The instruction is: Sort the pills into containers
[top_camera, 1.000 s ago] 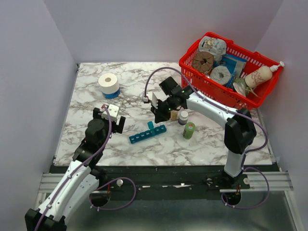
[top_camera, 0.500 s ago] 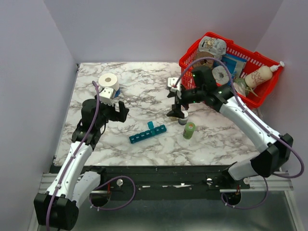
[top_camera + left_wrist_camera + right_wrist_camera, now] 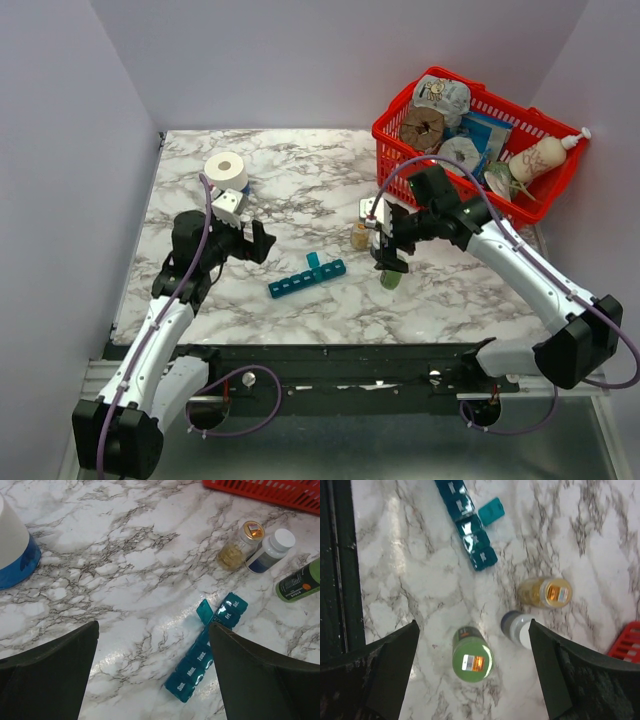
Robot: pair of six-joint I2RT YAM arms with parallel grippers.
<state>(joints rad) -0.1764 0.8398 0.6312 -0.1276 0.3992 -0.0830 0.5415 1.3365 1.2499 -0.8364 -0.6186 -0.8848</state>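
The right gripper, fingers spread, is now brought over the green bottle; the left gripper, likewise spread, is aimed at the pill organiser; a bottle grasp is judged next.

Left gripper spread wide, angled toward the right, right gripper spread wide, pointing downward.

Bright, even lighting casts soft shadows, with white glare patches on the glossy marble table.

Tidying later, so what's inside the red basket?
Red basket: a brown roll, a white roll, a wrapped pack, a blue box, a cream pump bottle. Anything underneath is covered.
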